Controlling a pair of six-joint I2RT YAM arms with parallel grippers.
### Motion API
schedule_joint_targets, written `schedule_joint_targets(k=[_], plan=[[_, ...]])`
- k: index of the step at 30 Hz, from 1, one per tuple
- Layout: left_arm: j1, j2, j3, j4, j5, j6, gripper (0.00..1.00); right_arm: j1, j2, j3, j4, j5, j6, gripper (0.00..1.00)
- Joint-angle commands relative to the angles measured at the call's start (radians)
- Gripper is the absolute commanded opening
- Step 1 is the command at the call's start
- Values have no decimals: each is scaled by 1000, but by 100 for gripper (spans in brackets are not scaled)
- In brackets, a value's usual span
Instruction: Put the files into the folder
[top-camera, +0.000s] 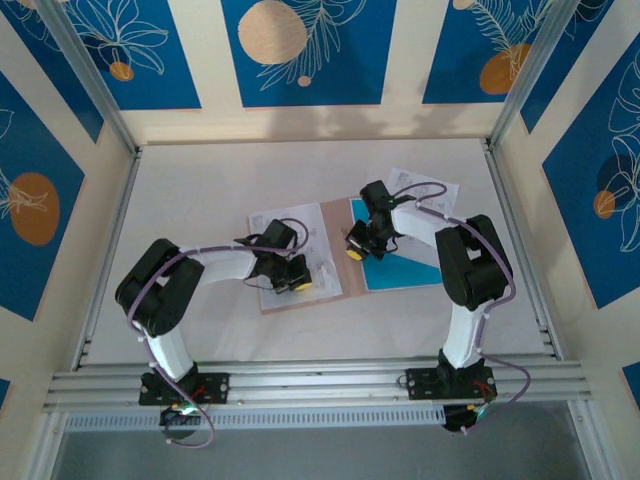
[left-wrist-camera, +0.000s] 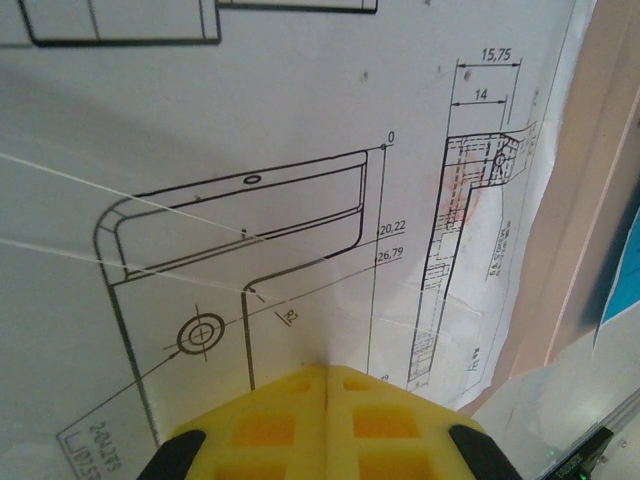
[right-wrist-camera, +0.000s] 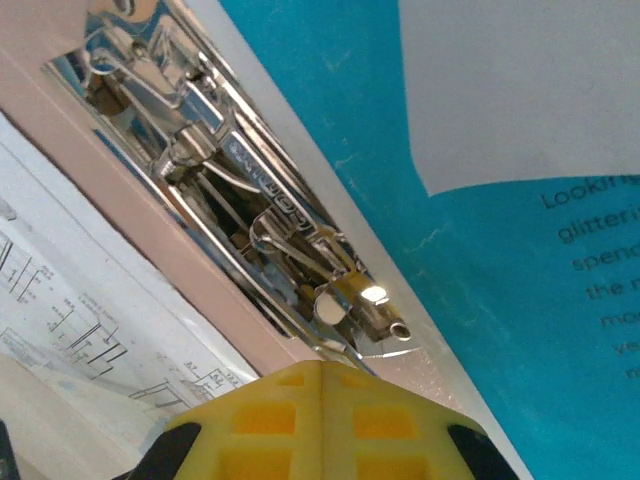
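Two tools shut, empty. Left tool (left-wrist-camera: 325, 370) hung over drawing sheet (left-wrist-camera: 250, 120); folder clip (right-wrist-camera: 250, 215) lay just ahead of right tool (right-wrist-camera: 322, 368), axis running ahead-left.

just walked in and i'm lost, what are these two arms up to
Two robot arms are working on an open folder. The left claw, shut, is low over a white drawing sheet; the right claw, also shut, is at the folder's metal clip, beside a teal sheet. Neither holds anything.

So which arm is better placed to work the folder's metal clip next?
Probably right: the right gripper, shut, hovers at the clip; the left gripper is over the drawing sheet.
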Motion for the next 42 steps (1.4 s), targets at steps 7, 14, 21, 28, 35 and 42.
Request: schedule_joint_targets(k=[7,14,21,28,35,42], plan=[[-14,11,-21,-32,-24,-9,0,43,21,52,-72,37,0,0],[-13,9,-21,-35,-24,-9,0,33,41,65,-116,60,12,0],[-13,6,-25,-42,-27,-9,0,32,82,103,-179,85,28,0],[-14,1,-29,-70,-48,-15,0,25,122,137,-266,147,33,0],[-11,-5,-33,-109,-69,-23,0,23,173,164,-330,200,27,0],[-9,-21,-60,-133,-90,-52,0,19,190,161,-343,226,6,0]])
